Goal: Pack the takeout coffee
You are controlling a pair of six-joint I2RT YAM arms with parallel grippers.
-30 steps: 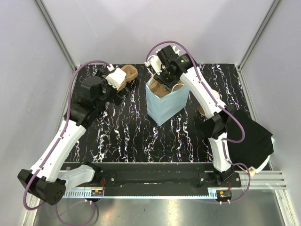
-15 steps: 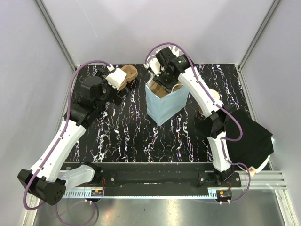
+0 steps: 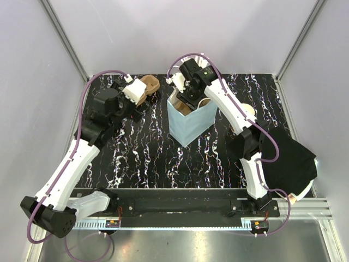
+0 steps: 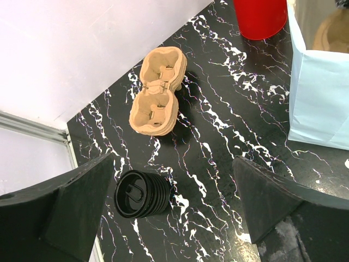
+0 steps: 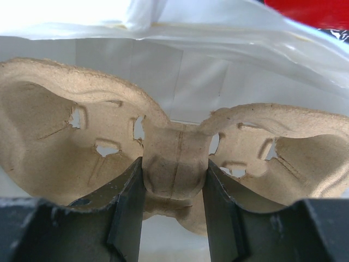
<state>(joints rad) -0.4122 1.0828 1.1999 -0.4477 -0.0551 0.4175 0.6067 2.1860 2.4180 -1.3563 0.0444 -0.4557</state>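
Observation:
My right gripper (image 5: 174, 177) is shut on the middle ridge of a tan moulded-pulp cup carrier (image 5: 54, 136). It holds the carrier inside the open mouth of the pale blue paper bag (image 3: 188, 125), whose white inner wall (image 5: 191, 82) shows behind. In the top view the right gripper (image 3: 186, 98) is at the bag's top edge. My left gripper (image 4: 174, 204) is open and empty above the table, over a stack of black lids (image 4: 143, 194). It also shows at the far left in the top view (image 3: 136, 98). The single small brown cup is partly in view by the right arm.
A second pulp carrier (image 4: 158, 93) lies at the far left corner, also seen from above (image 3: 148, 84). A red cup (image 4: 260, 16) stands behind the bag (image 4: 322, 98). A black cloth (image 3: 289, 158) lies at the right edge. Grey walls enclose the table.
My right gripper has shifted a little left and lower at the bag's mouth with the carrier, and the bag has nudged left. The left arm has not moved.

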